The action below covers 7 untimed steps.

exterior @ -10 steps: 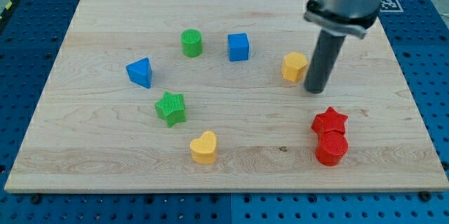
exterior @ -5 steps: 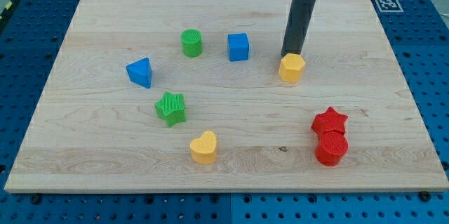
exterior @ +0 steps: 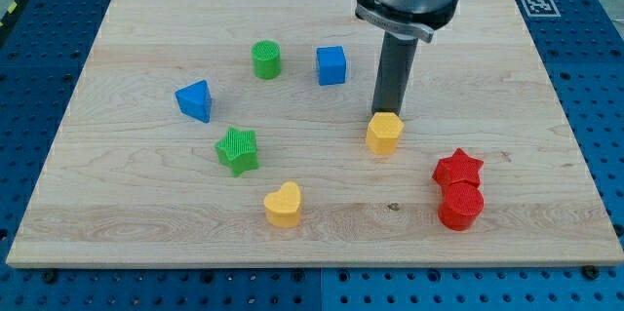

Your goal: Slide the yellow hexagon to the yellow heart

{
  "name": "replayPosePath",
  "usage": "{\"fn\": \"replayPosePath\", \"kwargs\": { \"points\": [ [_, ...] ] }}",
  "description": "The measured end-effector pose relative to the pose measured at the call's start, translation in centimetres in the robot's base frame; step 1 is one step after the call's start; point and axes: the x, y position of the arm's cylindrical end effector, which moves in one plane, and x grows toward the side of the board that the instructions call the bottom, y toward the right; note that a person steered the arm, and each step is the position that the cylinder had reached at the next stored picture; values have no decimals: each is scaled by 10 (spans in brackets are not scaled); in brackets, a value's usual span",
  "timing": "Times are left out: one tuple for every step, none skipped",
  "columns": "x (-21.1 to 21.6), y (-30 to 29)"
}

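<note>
The yellow hexagon [exterior: 385, 134] lies right of the board's middle. My tip [exterior: 389, 114] stands right behind it, touching its upper edge. The yellow heart [exterior: 284, 205] lies lower left of the hexagon, near the bottom edge of the board, about a hundred pixels away to the left and seventy down.
A green star [exterior: 237, 149] lies left of the heart's path. A red star [exterior: 458, 168] and a red cylinder [exterior: 460, 205] sit at the lower right. A blue cube [exterior: 331, 65], a green cylinder [exterior: 266, 59] and a blue triangle [exterior: 195, 100] lie toward the top left.
My tip went from the hexagon's right side round to its top, then pushed it down and left. The hexagon has slid toward the heart. Other blocks have not moved.
</note>
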Motion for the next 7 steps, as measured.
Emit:
{"fn": "replayPosePath", "kwargs": {
  "points": [
    [1, 4],
    [7, 5],
    [13, 11],
    [13, 24],
    [17, 33],
    [28, 29],
    [40, 10]
  ]
}}
